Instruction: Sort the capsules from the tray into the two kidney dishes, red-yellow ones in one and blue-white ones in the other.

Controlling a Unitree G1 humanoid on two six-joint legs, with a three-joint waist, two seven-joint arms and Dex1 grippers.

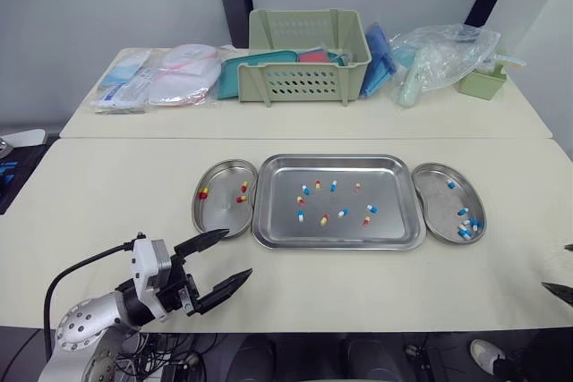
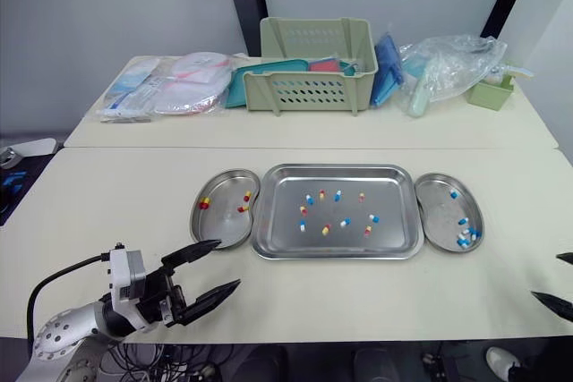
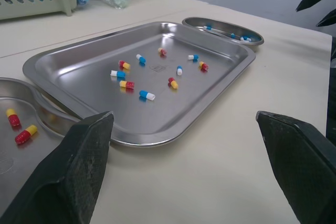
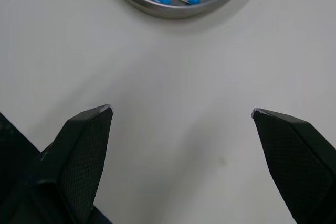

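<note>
While 10 capsules (image 1: 323,220) sit in the tray (image 1: 336,245), your left gripper (image 1: 237,252) gapes empty off its near-left corner, and your right gripper (image 4: 181,111) is spread wide off its near-right corner.

Mixed capsules (image 1: 343,213) in tray (image 1: 387,174) between dishes (image 1: 222,218)

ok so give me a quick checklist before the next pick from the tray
1. The left pincer is open and empty: ok, fingers apart over the table, short of the tray.
2. The right pincer is open and empty: ok, over bare table, short of the right dish.
3. There are capsules to pick: ok, red-yellow capsules and blue-white capsules lie scattered in the tray.
4. The left dish holds red-yellow only: ok.
5. The right dish holds blue-white only: ok.
6. Each capsule is far enough from its neighbours for a single pick: cannot tell for the closer pairs.
</note>
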